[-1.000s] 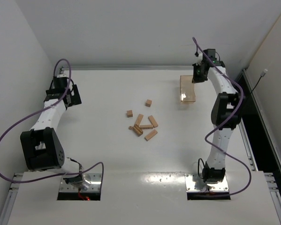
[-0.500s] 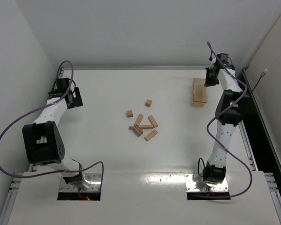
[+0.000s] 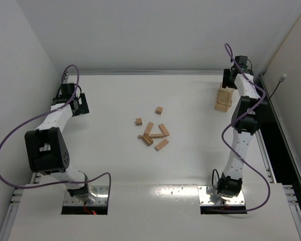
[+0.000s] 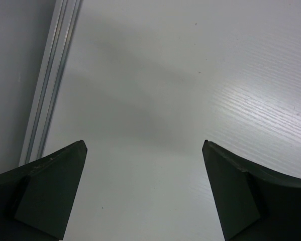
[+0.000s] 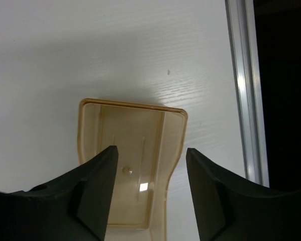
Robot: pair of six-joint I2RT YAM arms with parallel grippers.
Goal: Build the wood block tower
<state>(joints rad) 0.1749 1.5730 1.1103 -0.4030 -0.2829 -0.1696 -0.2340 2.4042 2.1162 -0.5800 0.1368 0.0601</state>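
Though scattered flat, approx 8 blks; 1 tray.

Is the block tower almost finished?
Not yet. Nothing looks built: the wood blocks lie scattered loose in the middle of the table, with no tower standing. In hand: nothing. The right gripper hangs open over the tray by the far right edge, and the left gripper is open and empty. All the stacking is left.
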